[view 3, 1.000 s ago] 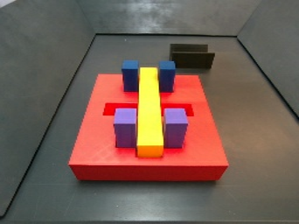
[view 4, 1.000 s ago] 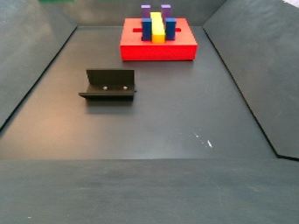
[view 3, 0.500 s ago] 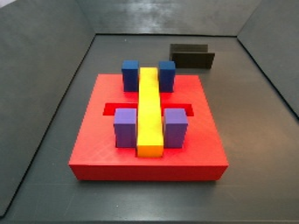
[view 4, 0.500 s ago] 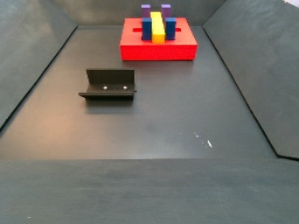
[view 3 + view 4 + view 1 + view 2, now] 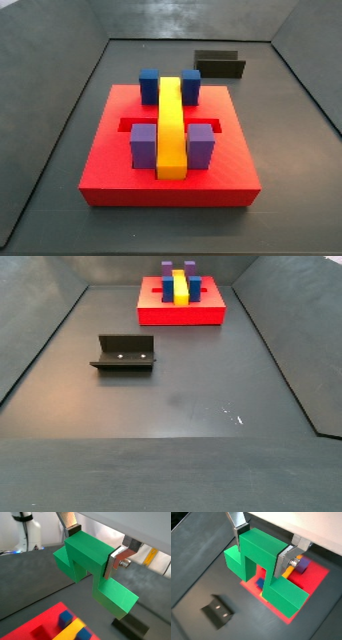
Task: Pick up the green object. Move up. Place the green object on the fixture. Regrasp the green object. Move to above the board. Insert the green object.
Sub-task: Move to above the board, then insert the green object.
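Here the two-finger gripper [image 5: 263,548], seen only in both wrist views, clamps the bright green blocky plastic piece [image 5: 261,557] aloft above the flat red slotted board [image 5: 314,577]; the small black L-shaped fixture [image 5: 124,353] stands apart.

We view the board [image 5: 168,150] closely in a side view, with the fixture [image 5: 219,65] behind it. In a side view we face it across the fixture [image 5: 124,354]. Both wrist views look past the gripper [image 5: 95,549] onto the board [image 5: 308,587].
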Controlling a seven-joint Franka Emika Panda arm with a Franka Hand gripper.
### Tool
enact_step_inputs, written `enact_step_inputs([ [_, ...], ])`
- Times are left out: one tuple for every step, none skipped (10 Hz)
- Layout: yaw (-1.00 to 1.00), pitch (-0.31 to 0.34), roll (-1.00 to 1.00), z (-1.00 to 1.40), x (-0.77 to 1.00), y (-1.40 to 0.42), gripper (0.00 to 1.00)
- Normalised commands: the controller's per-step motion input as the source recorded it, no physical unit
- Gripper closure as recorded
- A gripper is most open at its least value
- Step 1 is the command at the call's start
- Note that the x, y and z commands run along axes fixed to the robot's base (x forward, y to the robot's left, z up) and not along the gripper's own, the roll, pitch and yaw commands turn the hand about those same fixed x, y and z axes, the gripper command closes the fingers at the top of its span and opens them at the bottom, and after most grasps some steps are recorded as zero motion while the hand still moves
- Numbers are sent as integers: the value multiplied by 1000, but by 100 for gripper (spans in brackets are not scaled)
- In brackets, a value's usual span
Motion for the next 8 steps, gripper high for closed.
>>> enact_step_inputs([
  [14,-17,-1000,10,-129,-89,100],
  [12,-33,-1000,30,-97,-52,100],
  [6,-59,-869,2,-97,-22,100],
  [2,-65,-661,4,-84,18,100],
  [-1,-69,-461,10,-76,18,100],
  [-3,-56,-270,-3,-54,14,100],
  [-126,-11,-119,-349,237,9,100],
  [-154,-74,-227,-451,291,0,100],
])
